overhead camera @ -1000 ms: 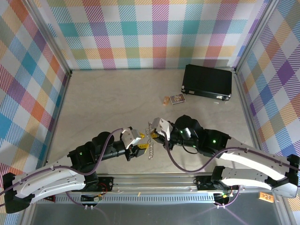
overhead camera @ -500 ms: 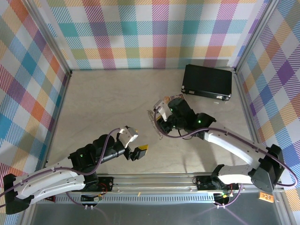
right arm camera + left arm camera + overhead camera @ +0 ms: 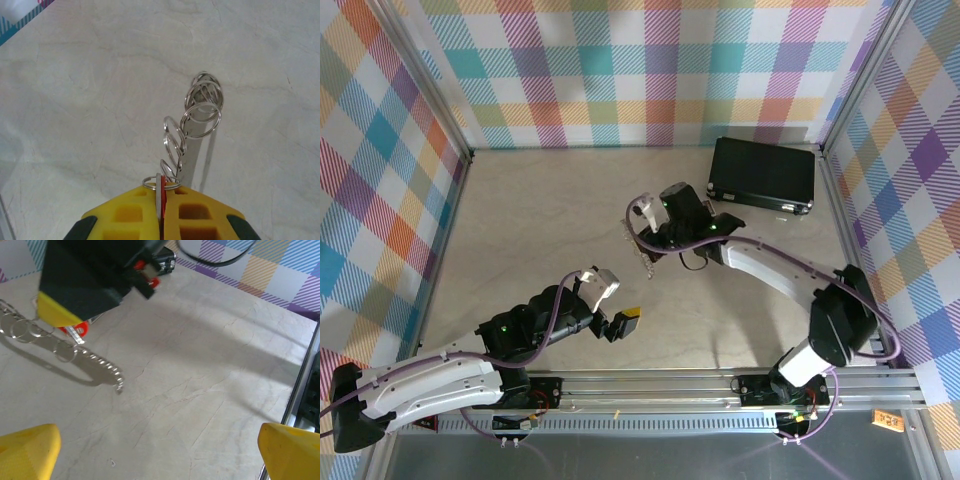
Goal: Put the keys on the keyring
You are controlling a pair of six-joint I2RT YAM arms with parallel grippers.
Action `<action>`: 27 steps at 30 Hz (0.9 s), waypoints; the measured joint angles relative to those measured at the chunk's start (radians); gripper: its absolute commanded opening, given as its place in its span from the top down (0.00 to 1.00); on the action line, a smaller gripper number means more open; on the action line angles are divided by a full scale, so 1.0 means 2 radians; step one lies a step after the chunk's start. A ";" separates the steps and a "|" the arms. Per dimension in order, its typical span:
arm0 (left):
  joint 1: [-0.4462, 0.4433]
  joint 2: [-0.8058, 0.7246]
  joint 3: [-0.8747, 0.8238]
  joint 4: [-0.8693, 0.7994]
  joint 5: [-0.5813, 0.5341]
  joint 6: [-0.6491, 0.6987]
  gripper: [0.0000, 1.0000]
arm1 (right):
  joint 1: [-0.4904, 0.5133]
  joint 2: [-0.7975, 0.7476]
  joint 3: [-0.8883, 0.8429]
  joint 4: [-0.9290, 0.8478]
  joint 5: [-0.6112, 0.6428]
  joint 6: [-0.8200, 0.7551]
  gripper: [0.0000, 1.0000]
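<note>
Black rectangular case (image 3: 763,175) is lying flat on the beige marbled table (image 3: 540,200), beyond the right gripper (image 3: 643,237) and off to its right, well apart. Plaid walls (image 3: 640,70) are enclosing the table, and the case is sitting near the back one.

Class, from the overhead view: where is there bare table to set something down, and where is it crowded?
Bare: the far-left table between the left wall and the right tool; also the near patch between the left tool, right arm and front rail. Crowded: around the right tool's key and dangling keyring, and the black case corner.
</note>
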 measured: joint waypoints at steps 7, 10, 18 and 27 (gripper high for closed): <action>0.000 0.000 -0.004 0.003 -0.010 -0.002 0.00 | -0.003 0.083 0.046 0.023 -0.025 0.017 1.00; 0.000 -0.001 -0.005 0.004 -0.014 -0.002 0.00 | -0.005 0.110 0.057 0.033 -0.035 0.028 1.00; 0.000 -0.006 -0.006 0.003 -0.019 -0.001 0.00 | -0.009 0.150 0.056 0.061 -0.056 0.056 1.00; 0.000 -0.005 -0.006 0.010 -0.022 -0.001 0.00 | -0.010 0.141 0.000 0.101 -0.062 0.076 1.00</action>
